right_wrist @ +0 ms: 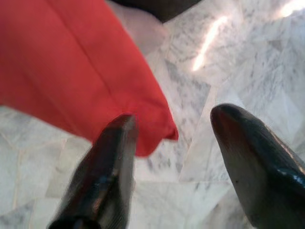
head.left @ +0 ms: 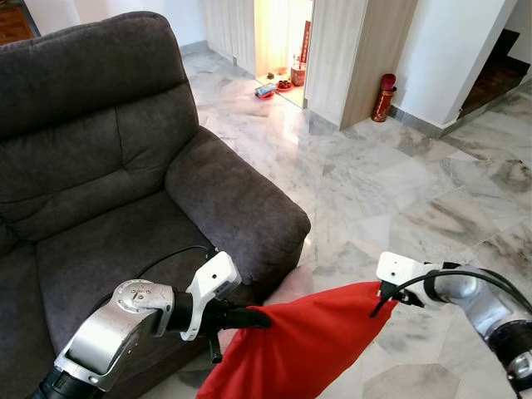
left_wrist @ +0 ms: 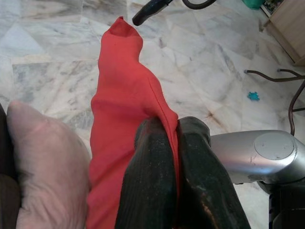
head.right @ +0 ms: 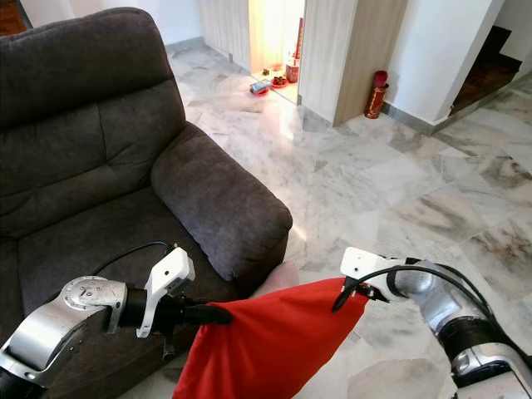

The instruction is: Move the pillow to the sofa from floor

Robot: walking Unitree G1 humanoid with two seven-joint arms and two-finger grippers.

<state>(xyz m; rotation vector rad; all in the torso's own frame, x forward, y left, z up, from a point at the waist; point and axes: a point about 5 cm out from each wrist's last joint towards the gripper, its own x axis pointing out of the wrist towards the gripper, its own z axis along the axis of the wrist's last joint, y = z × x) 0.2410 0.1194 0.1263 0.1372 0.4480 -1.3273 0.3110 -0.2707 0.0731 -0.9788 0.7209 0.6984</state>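
Pillow (head.left: 299,345), red, hangs between your arms above the marble floor (head.left: 399,183): left end effector (left_wrist: 177,143) pinches its seam, right end effector (right_wrist: 174,138) gapes beside the far corner. Re-grip there, then swing toward the sofa (head.left: 108,208) seat beyond the left.

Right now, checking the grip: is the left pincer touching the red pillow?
Touching. Left wrist view shows the left pincer shut on a fold of the red pillow.

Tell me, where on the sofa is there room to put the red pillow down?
The sofa seat cushion, between the backrest and the padded armrest, is bare. It is crowded at the front edge, where the left gripper pinches the red pillow and the right gripper sits at its other corner.
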